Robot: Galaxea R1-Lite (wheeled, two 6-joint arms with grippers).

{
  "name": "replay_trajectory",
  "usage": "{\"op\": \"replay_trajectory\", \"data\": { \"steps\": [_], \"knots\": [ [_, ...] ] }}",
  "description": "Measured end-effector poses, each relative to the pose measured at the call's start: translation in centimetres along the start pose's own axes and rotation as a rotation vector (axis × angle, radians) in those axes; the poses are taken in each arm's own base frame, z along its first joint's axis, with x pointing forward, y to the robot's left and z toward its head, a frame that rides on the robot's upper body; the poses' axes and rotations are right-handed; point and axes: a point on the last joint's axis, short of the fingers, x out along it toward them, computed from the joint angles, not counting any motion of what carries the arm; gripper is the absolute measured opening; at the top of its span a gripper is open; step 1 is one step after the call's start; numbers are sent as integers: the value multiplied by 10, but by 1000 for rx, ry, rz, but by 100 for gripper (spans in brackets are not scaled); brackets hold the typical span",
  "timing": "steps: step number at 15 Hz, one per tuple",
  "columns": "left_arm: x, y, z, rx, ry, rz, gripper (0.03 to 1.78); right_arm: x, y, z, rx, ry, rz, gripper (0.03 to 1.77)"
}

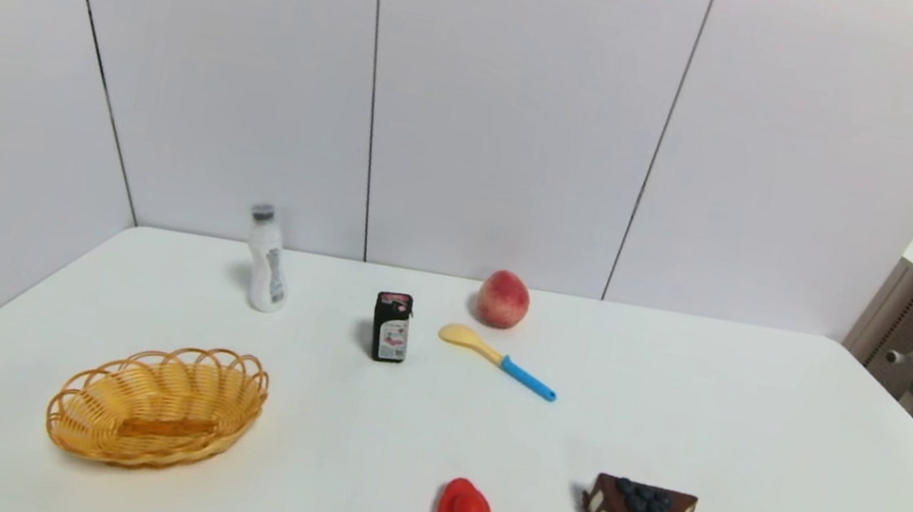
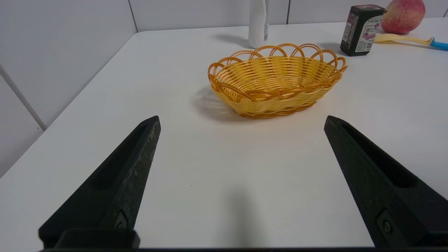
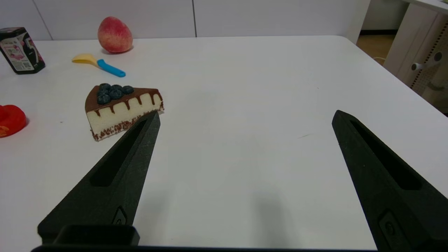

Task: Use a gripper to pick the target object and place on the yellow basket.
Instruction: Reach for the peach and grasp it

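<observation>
Left gripper (image 2: 241,120): fingers (image 2: 115,185) spread wide, holding nothing, hovering low over bare worktop (image 2: 224,182) at the near left, tips pointed toward the yellow basket (image 2: 276,82). Right gripper (image 3: 245,117): fingers (image 3: 115,178) likewise released and holding nothing, low over the near right of the worktop; one fingertip overlaps the near edge of the chocolate cake slice (image 3: 120,110) in the right wrist view, contact cannot be told. Neither gripper shows in the head view. Basket sits upright at the near left of the worktop, nothing inside it. Target object, the peach (image 1: 503,298), rests at the far middle of the worktop close to the back wall, well apart from the basket and from both grippers. Just in front of the peach lies a spoon (image 1: 498,359) with yellow bowl and blue handle; to its left stands a small black carton (image 1: 391,327), and farther left a white bottle (image 1: 266,259), upright. Near middle: a red toy (image 1: 464,511), with the cake slice to its right, blueberries on top.
</observation>
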Motion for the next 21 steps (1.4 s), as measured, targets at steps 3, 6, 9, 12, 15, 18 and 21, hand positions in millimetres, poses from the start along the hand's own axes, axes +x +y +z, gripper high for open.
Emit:
{"op": "replay_trajectory", "data": {
  "steps": [3,6,9,12,15,18,21],
  "knots": [
    [0,0,0,0,0,0,169,0,0,0,0,0,0,170],
    [0,0,0,0,0,0,169,0,0,0,0,0,0,170],
    [0,0,0,2,0,-1,169,0,0,0,0,0,0,170],
    [0,0,0,-7,2,5,169,0,0,0,0,0,0,170],
    [0,0,0,-19,6,7,169,0,0,0,0,0,0,170],
    [1,0,8,-18,22,4,169,0,0,0,0,0,0,170],
    [6,1,42,-14,30,2,169,0,0,0,0,0,0,170]
  ]
}}
